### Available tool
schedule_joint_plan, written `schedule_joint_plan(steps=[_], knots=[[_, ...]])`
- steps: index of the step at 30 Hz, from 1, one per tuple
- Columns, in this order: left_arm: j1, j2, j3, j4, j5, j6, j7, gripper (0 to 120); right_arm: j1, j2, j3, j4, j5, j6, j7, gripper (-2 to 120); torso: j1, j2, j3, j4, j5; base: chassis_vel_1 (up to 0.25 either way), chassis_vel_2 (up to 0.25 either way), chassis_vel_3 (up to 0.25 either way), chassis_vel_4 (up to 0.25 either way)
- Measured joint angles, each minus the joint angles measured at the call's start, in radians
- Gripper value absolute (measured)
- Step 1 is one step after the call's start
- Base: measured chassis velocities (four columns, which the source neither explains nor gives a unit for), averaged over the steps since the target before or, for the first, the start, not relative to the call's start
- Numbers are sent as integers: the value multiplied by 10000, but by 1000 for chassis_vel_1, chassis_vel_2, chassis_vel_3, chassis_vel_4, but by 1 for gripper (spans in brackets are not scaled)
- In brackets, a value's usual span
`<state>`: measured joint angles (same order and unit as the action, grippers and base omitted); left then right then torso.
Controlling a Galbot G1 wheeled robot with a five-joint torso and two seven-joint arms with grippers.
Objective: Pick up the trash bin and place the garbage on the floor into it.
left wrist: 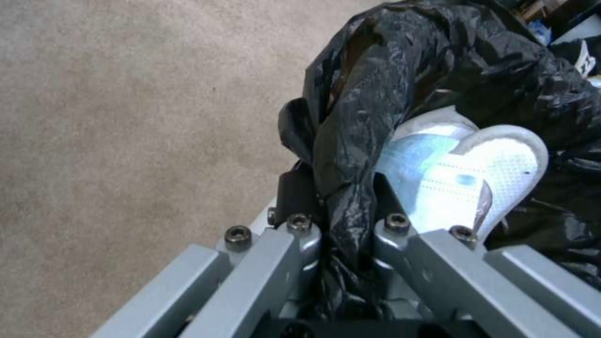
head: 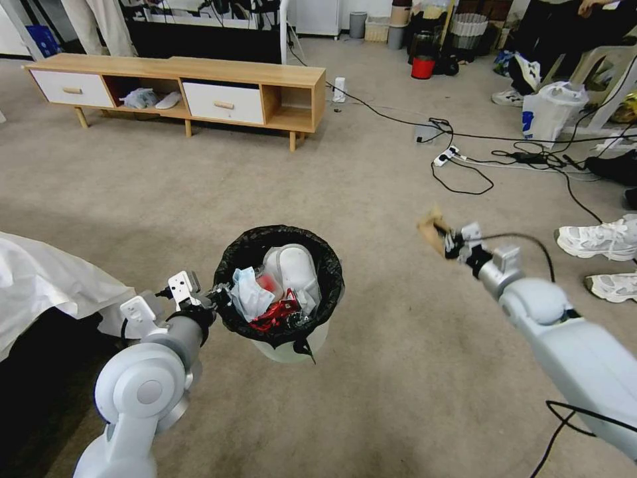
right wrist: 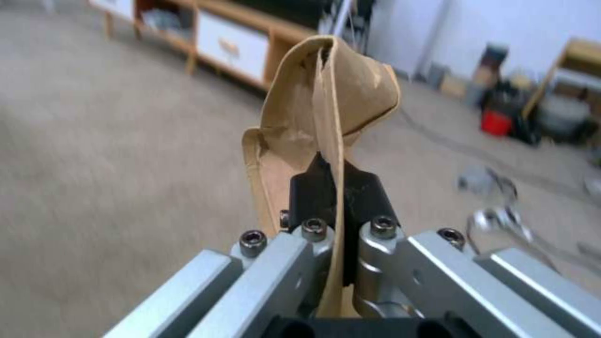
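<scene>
The small round white plastic trash bin (head: 292, 345) with its crinkled black bag liner (head: 332, 279) hung clear of the beige-grey short-pile carpet floor (head: 371, 411), carried by the left gripper (head: 213, 299), whose jaws were pressed together on the rim with the liner bunched between them. Held at one edge only, a light thin-walled bin like this would likely tip and swing, and the slick liner film could slip, so a bite through film and hard rim together looked the soundest hold. Inside lay a pale blue face mask (head: 249, 292), a white shoe (head: 295, 265) and red wrappers (head: 275, 318). Well to the right, the right gripper (head: 443, 239) pinched a torn brown cardboard piece (right wrist: 326, 108) above the floor; it looked light, stiff yet creasable, best held mid-fold. No brand, label or writing could be read anywhere.
</scene>
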<state>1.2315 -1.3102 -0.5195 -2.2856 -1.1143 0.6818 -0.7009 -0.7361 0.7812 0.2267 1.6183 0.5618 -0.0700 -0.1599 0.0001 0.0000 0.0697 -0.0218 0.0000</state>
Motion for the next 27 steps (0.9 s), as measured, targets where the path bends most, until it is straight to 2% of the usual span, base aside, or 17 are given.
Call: schedule_joint_plan(steps=[3, 4, 5, 11, 13, 14, 16, 20, 26, 27], knots=[[-27, 44, 0, -2, -46, 21, -22, 4, 266, -86, 133, 824, 312, -77, 1, 0, 0, 0, -1, 0, -2, 0, 0, 0, 0], [-87, 75, 5, 3, -86, 37, -39, 4, 662, -211, 115, 1813, 969, -129, -78, 0, 0, 0, 0, 1, -1, 0, 0, 0, 0], [-100, 76, 18, 12, -90, 40, -39, 4, 825, -247, 63, 2131, 1249, -133, -138, 0, 0, 0, -1, 1, -3, 0, 0, 0, 0], [-111, 74, 70, 53, -91, 52, -39, 4, 1255, -274, -157, 2895, 2042, -181, -361, 0, 0, 0, 0, 0, 0, 0, 0, 0, 0], [-111, 52, 100, 77, -81, 57, -32, 4, 1593, -314, -445, 3565, 2753, -209, -725, 0, 0, 0, -1, 1, -2, 0, 0, 0, 0], [-111, 52, 100, 77, -81, 57, -32, 4, 1593, -314, -445, 3565, 2753, -209, -725, 0, 0, 0, -1, 1, -2, 0, 0, 0, 0], [-98, 38, 95, 86, -62, 59, -18, 4, 1805, -358, -729, 4004, 3091, -48, -1386, 0, 0, 0, 0, 1, -2, 0, 0, 0, 0], [-80, 18, 94, 89, -41, 60, -7, 4, 1842, -411, -945, 4169, 3407, 100, -1701, 0, 0, 0, -1, 0, -3, 0, 0, 0, 0], [-55, -38, 135, 114, -7, 60, 4, 4, 1852, -444, -1513, 4128, 3950, 1040, -3415, 0, 0, 0, 0, 0, 0, 0, 0, 0, 0], [-55, -38, 135, 114, -7, 60, 4, 4, 1852, -444, -1513, 4128, 3950, 1040, -3415, 0, 0, 0, 0, 0, 0, 0, 0, 0, 0]])
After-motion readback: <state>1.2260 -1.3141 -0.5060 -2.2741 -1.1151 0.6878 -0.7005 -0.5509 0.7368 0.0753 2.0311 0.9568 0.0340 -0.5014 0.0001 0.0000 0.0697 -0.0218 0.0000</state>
